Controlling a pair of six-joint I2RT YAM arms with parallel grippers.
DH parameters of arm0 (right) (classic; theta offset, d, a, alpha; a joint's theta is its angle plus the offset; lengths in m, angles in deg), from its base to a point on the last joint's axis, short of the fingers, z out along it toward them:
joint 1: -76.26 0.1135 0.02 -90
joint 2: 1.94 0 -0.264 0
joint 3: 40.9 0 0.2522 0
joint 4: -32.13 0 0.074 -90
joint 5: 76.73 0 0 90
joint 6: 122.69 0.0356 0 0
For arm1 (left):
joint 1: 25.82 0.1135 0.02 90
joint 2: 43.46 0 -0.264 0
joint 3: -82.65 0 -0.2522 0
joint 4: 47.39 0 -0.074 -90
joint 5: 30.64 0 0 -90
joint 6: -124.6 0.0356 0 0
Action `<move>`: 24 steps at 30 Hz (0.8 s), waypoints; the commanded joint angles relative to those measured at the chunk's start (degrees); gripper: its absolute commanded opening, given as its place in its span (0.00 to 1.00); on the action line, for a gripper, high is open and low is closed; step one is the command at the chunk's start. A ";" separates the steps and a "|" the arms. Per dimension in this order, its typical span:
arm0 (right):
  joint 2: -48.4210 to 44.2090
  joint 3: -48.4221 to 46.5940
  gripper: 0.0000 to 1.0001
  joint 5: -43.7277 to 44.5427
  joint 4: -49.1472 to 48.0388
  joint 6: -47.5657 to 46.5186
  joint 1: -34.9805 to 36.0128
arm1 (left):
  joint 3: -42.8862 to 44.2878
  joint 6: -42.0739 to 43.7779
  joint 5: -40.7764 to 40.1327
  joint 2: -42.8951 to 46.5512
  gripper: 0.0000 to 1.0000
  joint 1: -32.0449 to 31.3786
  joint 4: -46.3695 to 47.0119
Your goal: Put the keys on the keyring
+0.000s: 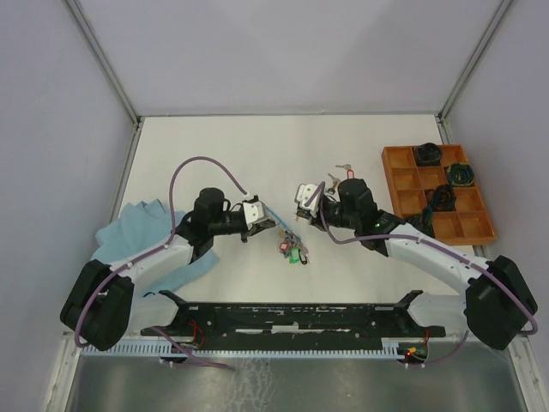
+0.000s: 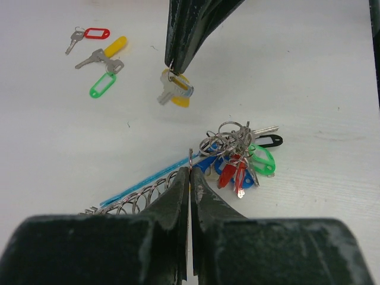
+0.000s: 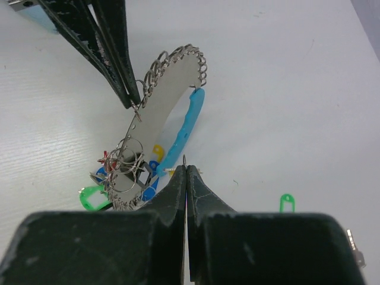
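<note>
- We are working over the white counter (image 1: 257, 146), with the orange tray (image 1: 403, 180) at the far right and the blue cloth (image 1: 137, 227) at the left, both well apart from the action.
- We are holding the keyring (image 3: 189, 119) up on edge near the middle of the counter, between the two arms. It is a wide thin grey loop with a bright blue sleeve along one side and tight silver coils along another.
- We are pinching the loop's bare wire in the left claw (image 2: 190, 173), whose jaws are closed right down on it. In our judgement that grip needs to be steady, so the wire's free end is not wandering.
- We are clamping the right claw (image 3: 186, 172) shut on the small split ring of one key. We judge that ring should be presented square to the wire's end, then slid along slowly.
- We are seeing the bunch of keys (image 2: 240, 155) already hanging on the loop, with red, blue, green and black tags, resting on the counter.
- We are dangling the yellow-tagged key (image 2: 173, 90) well above the counter, near that bunch.
- We are leaving the loose keys (image 2: 101, 56) farther off, with red, yellow and green tags.
</note>
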 commanded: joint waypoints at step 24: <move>3.29 3.58 0.01 -11.43 -11.62 -10.67 3.81 | 3.03 10.26 8.27 4.32 0.03 0.31 -5.34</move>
